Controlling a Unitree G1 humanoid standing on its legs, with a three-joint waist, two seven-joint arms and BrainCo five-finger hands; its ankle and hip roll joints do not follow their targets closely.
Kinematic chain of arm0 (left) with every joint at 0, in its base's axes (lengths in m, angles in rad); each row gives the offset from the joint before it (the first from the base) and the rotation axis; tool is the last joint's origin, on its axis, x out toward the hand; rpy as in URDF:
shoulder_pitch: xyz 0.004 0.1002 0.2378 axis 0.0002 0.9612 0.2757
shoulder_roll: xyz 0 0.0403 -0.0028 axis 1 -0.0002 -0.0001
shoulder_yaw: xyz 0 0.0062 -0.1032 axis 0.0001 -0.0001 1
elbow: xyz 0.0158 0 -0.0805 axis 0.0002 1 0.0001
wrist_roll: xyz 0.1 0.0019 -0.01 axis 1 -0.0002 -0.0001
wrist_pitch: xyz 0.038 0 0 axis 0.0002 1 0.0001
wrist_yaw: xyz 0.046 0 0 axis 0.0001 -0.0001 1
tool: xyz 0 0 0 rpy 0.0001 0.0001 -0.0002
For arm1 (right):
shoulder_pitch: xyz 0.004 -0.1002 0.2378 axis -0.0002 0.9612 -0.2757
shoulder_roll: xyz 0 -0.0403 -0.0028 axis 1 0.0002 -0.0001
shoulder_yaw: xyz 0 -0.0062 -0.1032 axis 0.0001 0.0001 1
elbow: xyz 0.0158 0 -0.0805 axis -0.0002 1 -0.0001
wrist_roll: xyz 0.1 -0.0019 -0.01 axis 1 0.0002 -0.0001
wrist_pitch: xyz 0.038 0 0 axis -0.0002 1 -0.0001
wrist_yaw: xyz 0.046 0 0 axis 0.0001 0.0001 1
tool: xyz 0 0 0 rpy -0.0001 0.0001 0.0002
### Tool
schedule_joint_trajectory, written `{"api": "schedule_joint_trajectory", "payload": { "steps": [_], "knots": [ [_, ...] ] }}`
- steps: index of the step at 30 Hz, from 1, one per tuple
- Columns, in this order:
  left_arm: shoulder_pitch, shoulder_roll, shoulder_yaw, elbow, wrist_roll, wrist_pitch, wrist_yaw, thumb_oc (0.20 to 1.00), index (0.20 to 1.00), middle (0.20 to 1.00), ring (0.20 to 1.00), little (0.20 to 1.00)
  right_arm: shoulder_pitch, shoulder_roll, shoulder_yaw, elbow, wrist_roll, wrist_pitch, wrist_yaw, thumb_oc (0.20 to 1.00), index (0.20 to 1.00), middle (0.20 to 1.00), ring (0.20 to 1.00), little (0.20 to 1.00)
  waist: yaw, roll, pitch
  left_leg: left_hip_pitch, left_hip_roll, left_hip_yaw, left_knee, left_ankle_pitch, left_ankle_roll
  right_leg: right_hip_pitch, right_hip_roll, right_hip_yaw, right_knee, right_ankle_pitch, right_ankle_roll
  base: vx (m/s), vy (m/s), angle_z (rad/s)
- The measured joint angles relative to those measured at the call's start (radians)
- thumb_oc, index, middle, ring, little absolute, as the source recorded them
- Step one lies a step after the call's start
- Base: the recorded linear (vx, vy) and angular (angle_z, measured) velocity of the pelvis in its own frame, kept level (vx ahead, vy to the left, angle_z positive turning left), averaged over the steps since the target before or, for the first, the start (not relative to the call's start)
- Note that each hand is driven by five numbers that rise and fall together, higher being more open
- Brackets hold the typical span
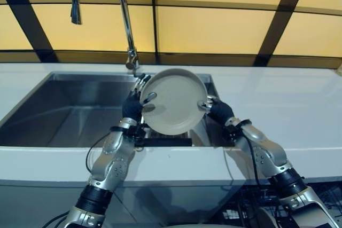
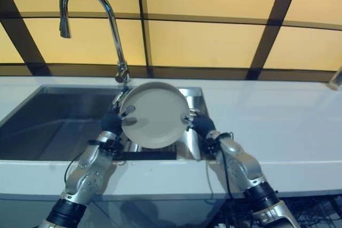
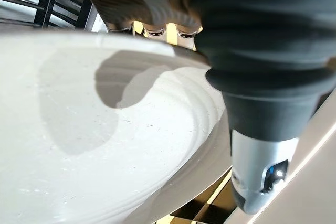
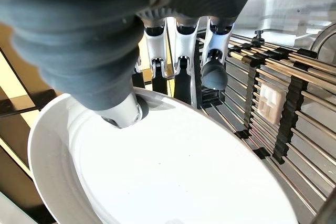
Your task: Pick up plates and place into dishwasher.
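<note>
Careful: you hold the plate [image 1: 173,101] by its rim alone, in your right hand above the sink [image 1: 64,113], so easing that hand could drop it onto the rack [image 4: 273,103] below. Your left hand [image 1: 133,105] is open at its near edge, thumb over the face; your right hand [image 1: 218,110] clamps the opposite edge.

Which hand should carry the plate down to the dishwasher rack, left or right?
Probably right. Only the right hand pinches the plate above the sink, and the dark wire rack shows low on the robot's right, under the right arm.
</note>
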Motion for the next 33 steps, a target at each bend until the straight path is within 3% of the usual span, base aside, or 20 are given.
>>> {"api": "schedule_joint_trajectory", "payload": {
  "steps": [12,24,28,33],
  "knots": [
    [0.0,-0.007,-0.014,0.0,-0.006,0.0,0.006,1.0,1.0,1.0,1.0,1.0,-0.04,-0.016,-0.018,-0.001,-0.11,0.0,0.0,0.2,0.2,0.2,0.2,0.2,-0.003,0.002,0.0,0.0,0.0,0.0,0.0,0.0,0.0,0.0,0.0,0.0,0.0,0.0,0.0,0.0,0.0,0.0],
    [0.0,-0.01,-0.02,0.0,-0.017,0.0,0.004,1.0,1.0,1.0,1.0,1.0,-0.083,-0.174,-0.073,-0.009,-0.32,0.0,-0.063,0.2,0.2,0.2,0.2,0.2,-0.056,0.007,-0.002,0.001,0.002,0.019,-0.007,0.0,0.0,-0.013,0.003,0.018,0.0,0.003,-0.004,0.0,-0.001,-0.04],
    [0.0,-0.007,-0.018,0.0,-0.017,0.0,-0.002,1.0,1.0,1.0,1.0,1.0,-0.082,-0.245,-0.127,-0.008,-0.34,0.0,-0.093,0.2,0.2,0.2,0.2,0.2,-0.061,0.008,-0.001,0.001,0.007,0.035,-0.011,0.0,0.0,-0.024,0.008,0.034,0.0,0.005,-0.006,-0.01,-0.021,-0.13],
    [0.0,-0.003,-0.018,0.0,-0.017,0.0,-0.013,1.0,1.0,1.0,1.0,1.0,-0.082,-0.266,-0.186,-0.009,-0.337,-0.002,-0.122,0.2,0.2,0.2,0.2,0.2,-0.089,0.009,-0.001,0.002,0.009,0.059,-0.019,0.0,0.0,-0.038,0.012,0.057,0.0,0.009,-0.006,-0.01,-0.01,-0.13]
  ]
}}
